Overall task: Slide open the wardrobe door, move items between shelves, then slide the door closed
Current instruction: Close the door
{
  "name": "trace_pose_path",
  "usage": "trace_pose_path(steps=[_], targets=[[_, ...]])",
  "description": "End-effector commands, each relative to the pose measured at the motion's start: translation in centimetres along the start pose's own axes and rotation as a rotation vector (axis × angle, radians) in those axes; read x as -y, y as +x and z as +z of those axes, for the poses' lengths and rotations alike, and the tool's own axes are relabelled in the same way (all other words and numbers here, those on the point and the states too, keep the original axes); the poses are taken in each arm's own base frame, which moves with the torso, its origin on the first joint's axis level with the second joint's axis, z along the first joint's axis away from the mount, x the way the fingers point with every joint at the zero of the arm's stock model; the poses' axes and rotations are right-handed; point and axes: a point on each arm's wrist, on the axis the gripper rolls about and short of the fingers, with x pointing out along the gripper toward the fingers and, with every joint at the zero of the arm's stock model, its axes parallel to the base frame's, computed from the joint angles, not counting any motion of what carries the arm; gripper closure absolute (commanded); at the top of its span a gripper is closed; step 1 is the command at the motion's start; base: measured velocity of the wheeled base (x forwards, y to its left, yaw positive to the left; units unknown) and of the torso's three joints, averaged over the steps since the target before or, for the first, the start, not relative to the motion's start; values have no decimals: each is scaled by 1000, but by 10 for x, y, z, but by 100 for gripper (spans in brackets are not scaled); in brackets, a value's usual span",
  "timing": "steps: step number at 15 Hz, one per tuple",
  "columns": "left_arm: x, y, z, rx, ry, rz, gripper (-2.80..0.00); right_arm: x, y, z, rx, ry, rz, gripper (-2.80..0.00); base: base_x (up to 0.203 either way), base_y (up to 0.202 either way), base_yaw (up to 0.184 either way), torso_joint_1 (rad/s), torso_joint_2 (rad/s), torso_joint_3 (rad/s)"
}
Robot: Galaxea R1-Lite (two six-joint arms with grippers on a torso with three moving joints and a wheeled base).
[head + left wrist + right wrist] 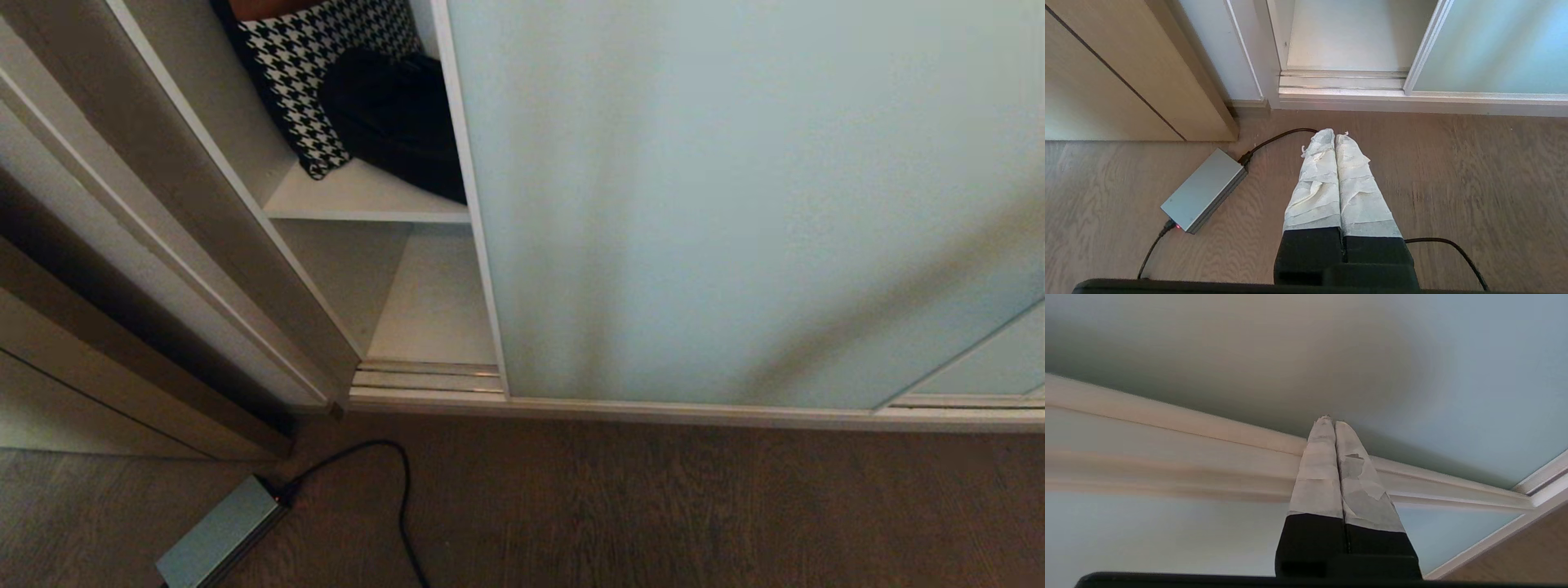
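Sliding wardrobe door [735, 204] standing slightly open, right pincer [1330, 421] pressing closed against its glass, left pincer [1335, 136] closed, hanging over floor [1453, 183], shelves [359, 200] showing at eleven o'clock.

Shelf [359, 200], houndstooth bag [314, 65], black bag [392, 114]

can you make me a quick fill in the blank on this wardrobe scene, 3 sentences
1. The houndstooth bag sits on the ____ of the two shelves in view.
2. The jaws of the left gripper are ____, above the wooden floor.
3. The grey power adapter lies on the ____.

Missing words: upper; shut; floor
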Motion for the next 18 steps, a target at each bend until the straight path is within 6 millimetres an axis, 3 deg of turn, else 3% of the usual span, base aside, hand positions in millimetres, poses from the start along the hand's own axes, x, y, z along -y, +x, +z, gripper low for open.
trace_pose_path(steps=[1,8,12,18], targets=[[0,0,0,1,-1,0,0,2,6,-8,-13,15,-4,0,0,0,0,0,0,0],[0,0,0,2,1,0,0,-4,-3,-12,-26,25,-16,0,0,0,0,0,0,0],[0,0,0,2,1,0,0,-19,-13,-14,-36,25,-7,0,0,0,0,0,0,0],[0,0,0,2,0,0,0,-36,-20,-32,-84,39,2,0,0,0,0,0,0,0]])
